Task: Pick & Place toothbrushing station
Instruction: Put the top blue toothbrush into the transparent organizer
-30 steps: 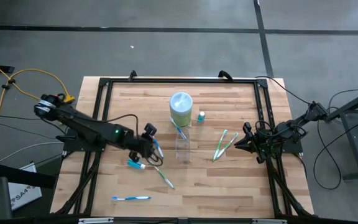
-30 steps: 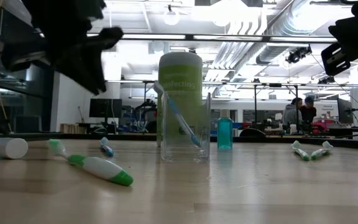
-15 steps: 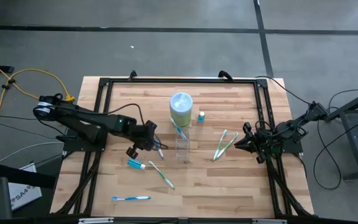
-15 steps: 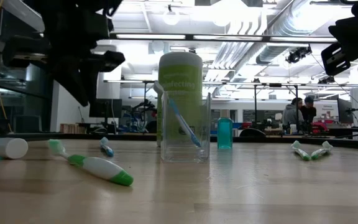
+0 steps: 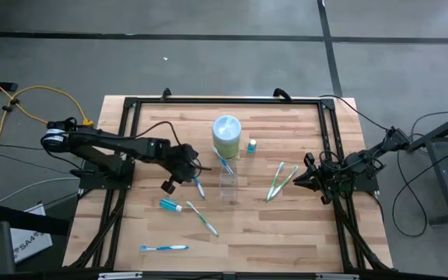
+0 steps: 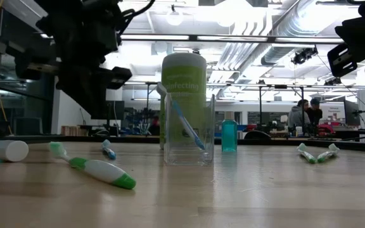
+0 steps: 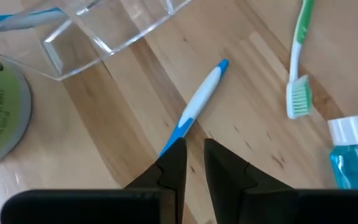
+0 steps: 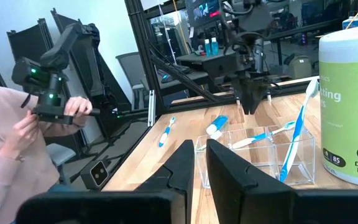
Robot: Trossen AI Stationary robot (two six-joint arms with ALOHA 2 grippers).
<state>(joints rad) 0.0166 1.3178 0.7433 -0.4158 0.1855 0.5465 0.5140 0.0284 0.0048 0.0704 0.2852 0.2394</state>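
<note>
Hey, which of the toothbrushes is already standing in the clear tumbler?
The blue-and-white toothbrush leaning inside the tumbler, head up. All the others lie flat on the table.

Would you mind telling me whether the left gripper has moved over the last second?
Yes. The left gripper has moved down a little and turned.
</note>
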